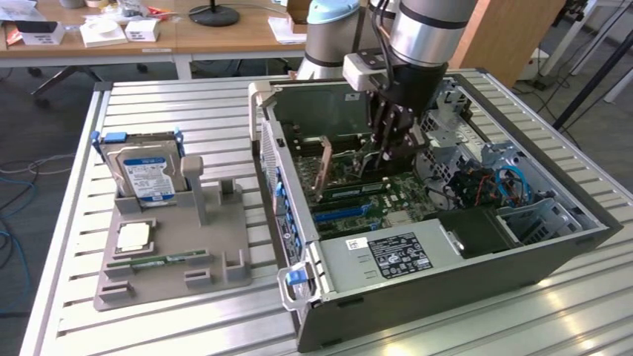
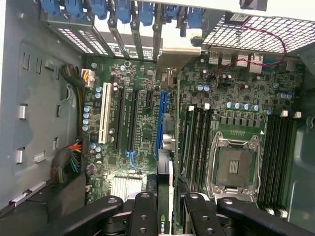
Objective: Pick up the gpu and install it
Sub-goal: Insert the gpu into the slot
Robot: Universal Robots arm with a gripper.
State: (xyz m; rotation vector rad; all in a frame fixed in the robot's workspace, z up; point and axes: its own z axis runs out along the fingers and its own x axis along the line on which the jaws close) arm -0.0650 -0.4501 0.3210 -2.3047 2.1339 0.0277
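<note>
An open computer case [image 1: 554, 256] surrounds the gripper [image 1: 393, 144], which reaches down inside it. Beneath the gripper lies the green motherboard [image 2: 138, 123]. Its black fingers [image 2: 142, 216] clamp the gpu [image 2: 165, 211], held edge-on between them, in line with a long blue slot [image 2: 161, 123] below. Whether card and slot touch is unclear.

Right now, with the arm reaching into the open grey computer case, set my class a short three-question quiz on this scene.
1. True or false: the black gripper is clamped on the thin black gpu card.
2. The boxy silver hard drive stands: A inside the case, B in the grey plastic tray, C on a wooden desk.
3. What colour is the long motherboard slot in line with the card?
Key: 1 true; 2 B; 3 blue.
</note>
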